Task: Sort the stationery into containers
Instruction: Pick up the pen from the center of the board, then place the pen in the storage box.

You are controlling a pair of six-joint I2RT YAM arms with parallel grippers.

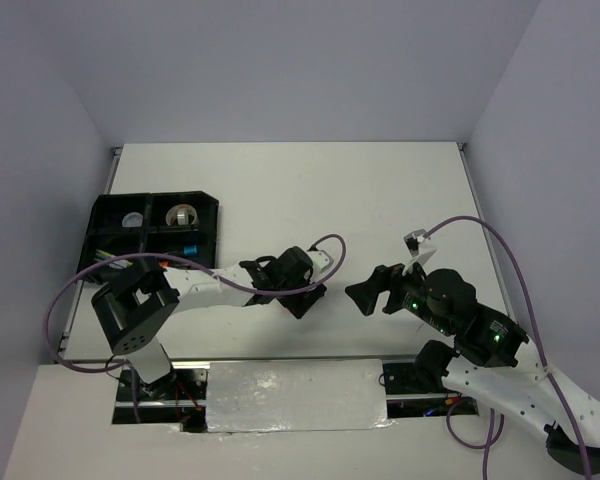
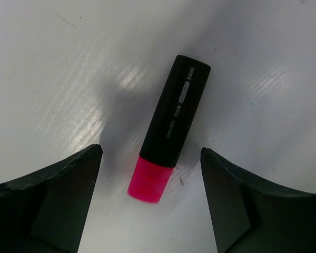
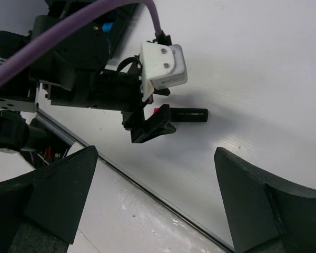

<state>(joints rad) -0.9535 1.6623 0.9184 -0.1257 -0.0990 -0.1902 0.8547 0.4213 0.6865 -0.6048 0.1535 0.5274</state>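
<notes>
**Task status**

1. The black tray (image 1: pixel 148 212) is sitting at the far left of the table (image 1: pixel 380 190). It is already holding stationery: 2 tape rolls (image 1: pixel 183 215) are lying in the 2 far compartments, and a blue-ended item (image 1: pixel 190 247) is lying in the near right compartment. Thin pale items, probably pens (image 1: pixel 105 258), are showing in the near left compartment, partly hidden by the left arm.
2. 1 pink-ended highlighter (image 2: pixel 171 121) is lying flat on the table near its near edge, well apart from the tray and to its right. It is not yet sorted.
3. No other loose stationery is showing on the table, so this highlighter is judged to be the last item left.

**Jaw state**

1. The left gripper (image 2: pixel 151 153) is hovering over the highlighter with its jaws spread wide. The fingers (image 2: pixel 68 200) are standing on either side of the pink end and are touching nothing.
2. The right gripper (image 3: pixel 156 153) is waiting just right of the left gripper, jaws fully spread, holding nothing.
</notes>
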